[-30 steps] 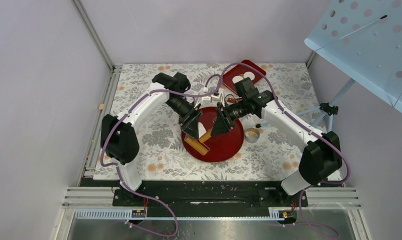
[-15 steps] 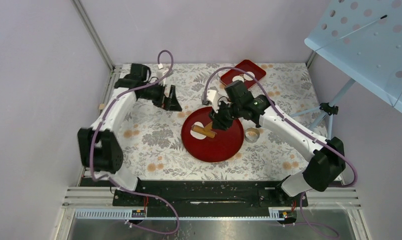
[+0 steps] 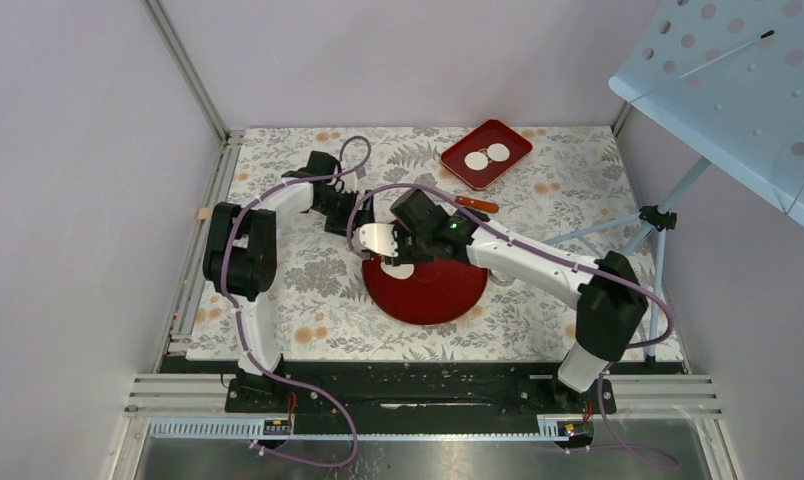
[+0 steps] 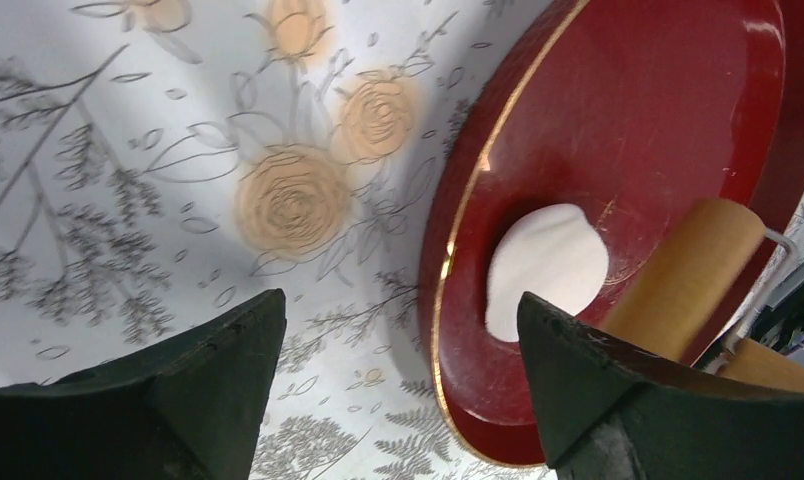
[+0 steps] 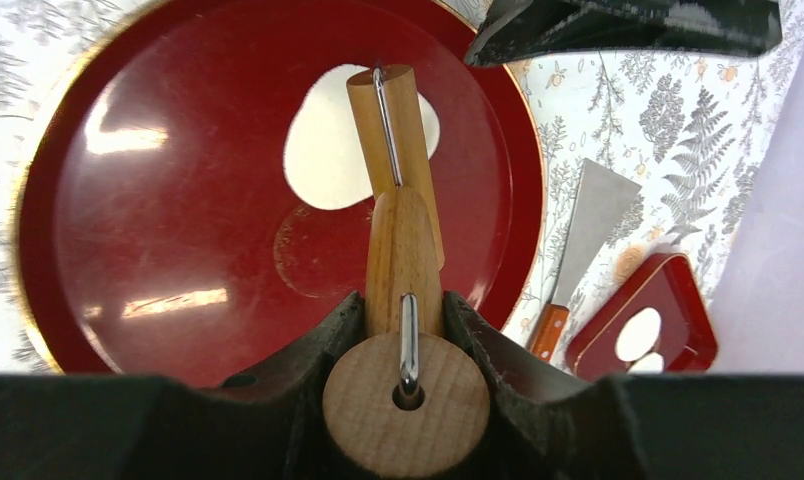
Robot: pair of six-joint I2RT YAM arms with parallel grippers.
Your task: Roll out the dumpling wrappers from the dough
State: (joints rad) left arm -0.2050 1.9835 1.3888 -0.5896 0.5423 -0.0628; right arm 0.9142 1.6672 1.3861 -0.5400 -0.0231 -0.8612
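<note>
Dough (image 5: 323, 150): flattened white patch on round red plate (image 5: 158, 200), rolling pin (image 5: 396, 130) held up above it | right gripper (image 5: 403, 320): clamped on the pin's wooden handle | left gripper (image 4: 396, 320): jaws wide apart, holding nothing, over flowered cloth (image 4: 128, 150) beside the plate's rim | dumpling wrappers (image 3: 475, 160): two discs in red tray (image 3: 518, 150), well apart from the plate

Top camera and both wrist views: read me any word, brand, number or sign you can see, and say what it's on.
No readable text in any view.
Round red tray: plain lacquer, gold rim, no lettering.
Wooden roller: bare wood, no stamp visible.
Tablecloth: flowers and ferns only.
Small red tray: nothing legible; too small to rule out fine print.
</note>
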